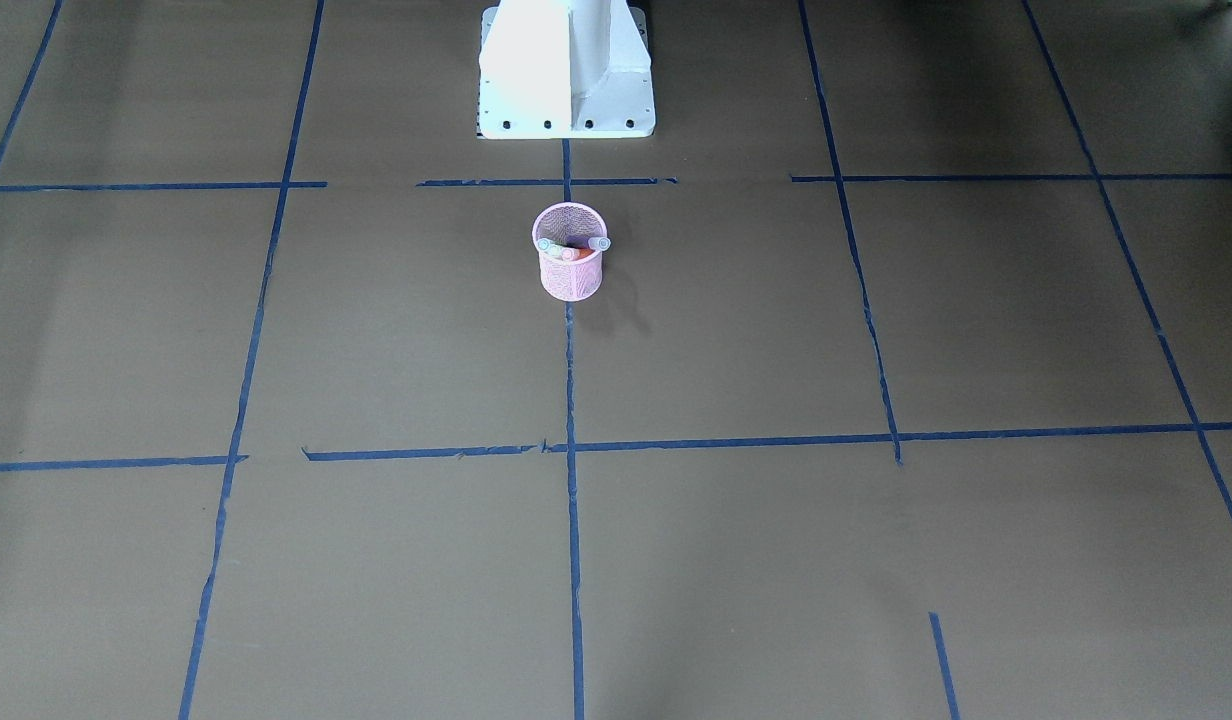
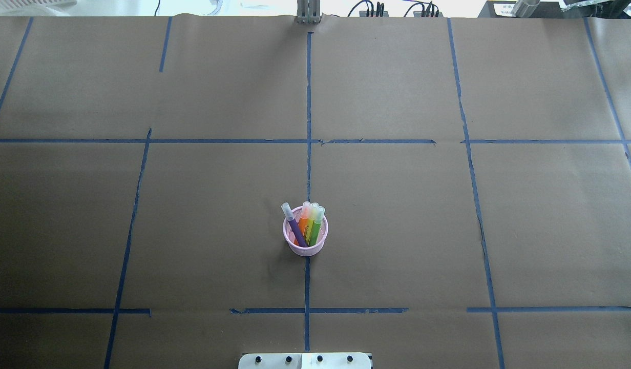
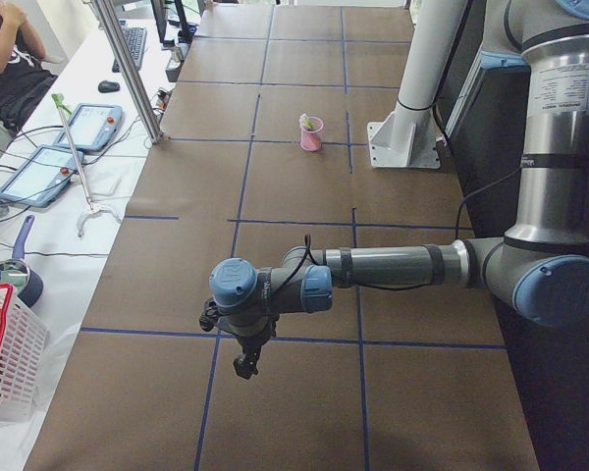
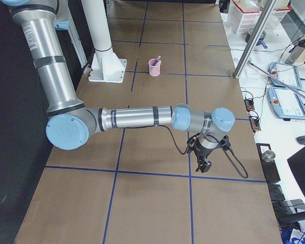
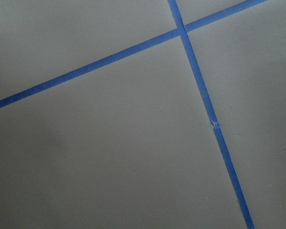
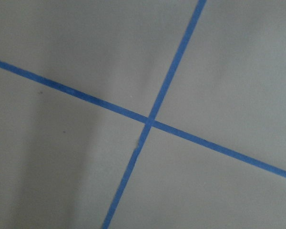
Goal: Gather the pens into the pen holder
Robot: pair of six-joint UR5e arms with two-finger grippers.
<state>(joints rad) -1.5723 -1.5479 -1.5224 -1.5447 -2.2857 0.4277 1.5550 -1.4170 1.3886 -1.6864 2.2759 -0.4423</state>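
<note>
Brown papered surface (image 2: 397, 205); cup (image 2: 306, 248) upright, pens (image 2: 308, 225) all inside.
Left hand (image 3: 245, 367) and right hand (image 4: 204, 165) hang far from cup, grip can't tell. Risk: light cup tips if bumped.

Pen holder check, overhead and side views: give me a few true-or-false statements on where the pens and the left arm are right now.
1. The holder stands upright on a blue tape line. True.
2. The purple pen lies flat beside the holder. False: it stands inside the holder, leaning on the rim.
3. An orange pen is in the holder. True.
4. The left gripper hovers right over the holder. False: in the left side view it is far from the holder, and it does not show in the overhead view at all.
</note>
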